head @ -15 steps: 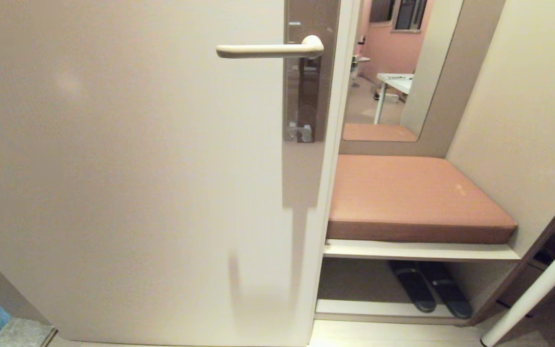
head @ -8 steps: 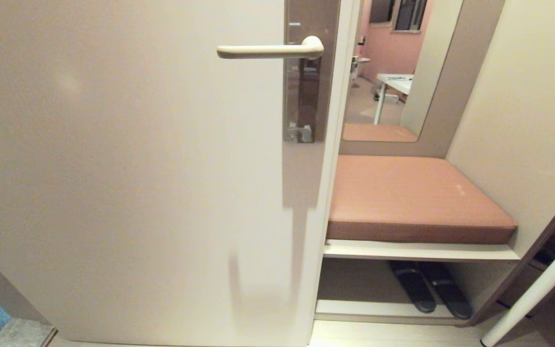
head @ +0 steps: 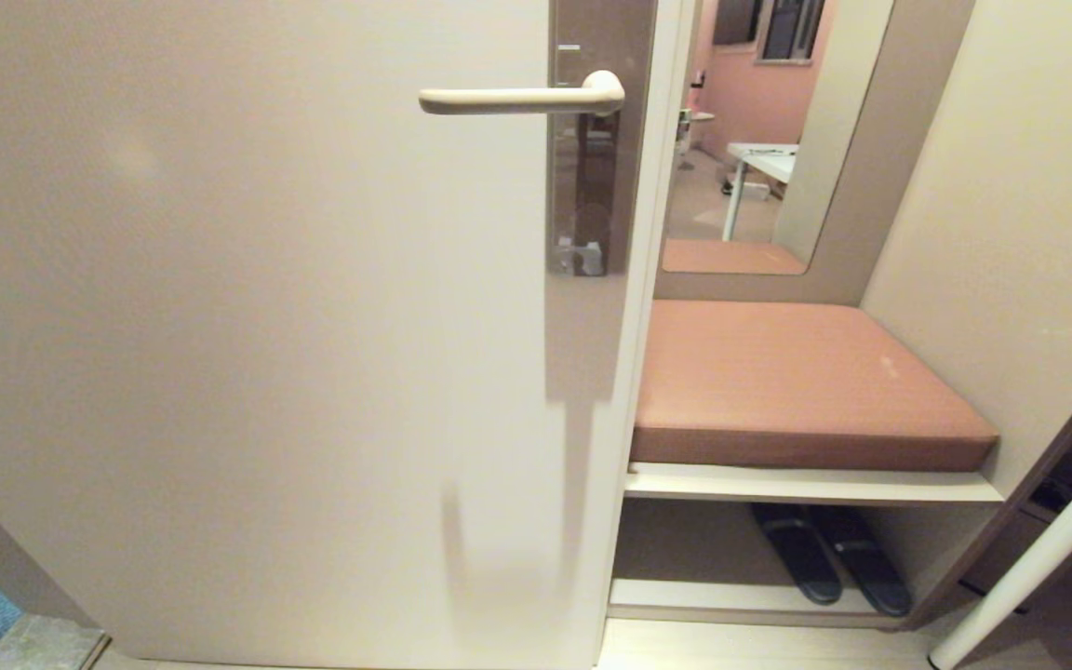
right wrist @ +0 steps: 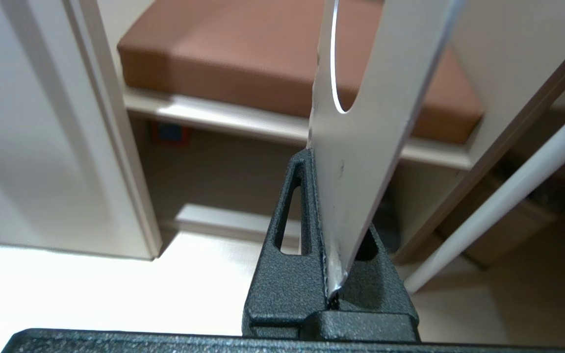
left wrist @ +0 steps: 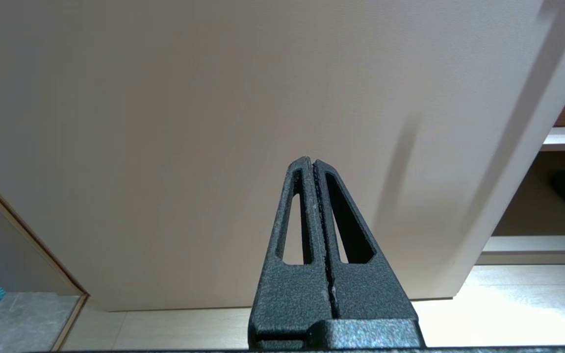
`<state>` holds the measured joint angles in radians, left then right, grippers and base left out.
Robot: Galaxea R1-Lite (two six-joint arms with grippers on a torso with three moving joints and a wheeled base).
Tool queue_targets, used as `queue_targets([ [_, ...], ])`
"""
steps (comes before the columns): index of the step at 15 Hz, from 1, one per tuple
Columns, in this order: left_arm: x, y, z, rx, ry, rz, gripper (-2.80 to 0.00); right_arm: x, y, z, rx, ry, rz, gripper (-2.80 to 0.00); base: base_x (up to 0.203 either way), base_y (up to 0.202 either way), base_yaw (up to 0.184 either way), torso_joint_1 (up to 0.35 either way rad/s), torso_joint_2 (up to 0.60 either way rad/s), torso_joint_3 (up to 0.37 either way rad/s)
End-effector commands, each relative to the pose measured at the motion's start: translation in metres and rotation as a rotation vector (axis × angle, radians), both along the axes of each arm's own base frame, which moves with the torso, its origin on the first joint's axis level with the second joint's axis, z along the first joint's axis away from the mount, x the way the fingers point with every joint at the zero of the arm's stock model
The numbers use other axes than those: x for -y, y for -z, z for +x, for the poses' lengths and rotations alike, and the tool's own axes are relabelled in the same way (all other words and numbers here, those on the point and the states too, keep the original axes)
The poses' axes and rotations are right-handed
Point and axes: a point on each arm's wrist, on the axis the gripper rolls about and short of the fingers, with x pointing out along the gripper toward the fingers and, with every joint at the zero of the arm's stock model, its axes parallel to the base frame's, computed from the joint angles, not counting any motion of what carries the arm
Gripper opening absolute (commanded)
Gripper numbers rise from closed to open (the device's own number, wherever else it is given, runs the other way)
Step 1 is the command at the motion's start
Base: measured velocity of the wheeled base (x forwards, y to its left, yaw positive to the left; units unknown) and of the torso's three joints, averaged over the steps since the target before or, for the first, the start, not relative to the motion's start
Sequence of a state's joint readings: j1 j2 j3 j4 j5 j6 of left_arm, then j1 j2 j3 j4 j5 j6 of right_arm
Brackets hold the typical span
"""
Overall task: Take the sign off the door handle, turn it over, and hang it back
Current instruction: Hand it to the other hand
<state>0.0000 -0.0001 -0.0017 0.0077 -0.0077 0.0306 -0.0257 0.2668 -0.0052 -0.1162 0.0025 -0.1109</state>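
White card, the sign [right wrist: 361, 162], is held edge-on between the pressed-together jaws of the right gripper [right wrist: 329, 215], away from the door.

The sign rises from the dark fingers [right wrist: 287, 235] with the lower curve of its oval hole showing above them; which printed side faces out cannot be told. It hangs low beside the door [head: 266, 326], in front of a brown cushioned bench [head: 797, 381] and a white shelf [head: 806, 484] with dark slippers [head: 824, 558] underneath. In the head view a pale corner at the bottom right edge may be the sign. The cream door handle [head: 517, 96] is bare, level on its brown backplate [head: 592, 167]. The left gripper [left wrist: 314, 196] is low near the door's bottom edge, jaws together and holding nothing.
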Motion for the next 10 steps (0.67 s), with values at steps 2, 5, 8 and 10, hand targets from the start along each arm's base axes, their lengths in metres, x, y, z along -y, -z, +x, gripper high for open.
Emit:
queue_targets([
  [2, 0.0, 0.0, 0.0, 0.0, -0.001, 0.0, -2.8, 0.0, 0.01, -0.007, -0.012, -0.011, 0.017, -2.8, 0.0, 0.0, 0.0, 0.0, 0.0, 0.0],
  [5, 0.0, 0.0, 0.0, 0.0, 0.0, 0.0, -2.8, 0.0, 0.014, -0.014, 0.022, -0.023, 0.03, -2.8, 0.0, 0.0, 0.0, 0.0, 0.0, 0.0],
  [8, 0.0, 0.0, 0.0, 0.0, 0.0, 0.0, -2.8, 0.0, 0.016, -0.019, 0.089, -0.025, 0.031, -2.8, 0.0, 0.0, 0.0, 0.0, 0.0, 0.0],
  [10, 0.0, 0.0, 0.0, 0.0, 0.0, 0.0, -2.8, 0.0, 0.016, -0.023, 0.14, -0.032, 0.026, -2.8, 0.0, 0.0, 0.0, 0.0, 0.0, 0.0],
])
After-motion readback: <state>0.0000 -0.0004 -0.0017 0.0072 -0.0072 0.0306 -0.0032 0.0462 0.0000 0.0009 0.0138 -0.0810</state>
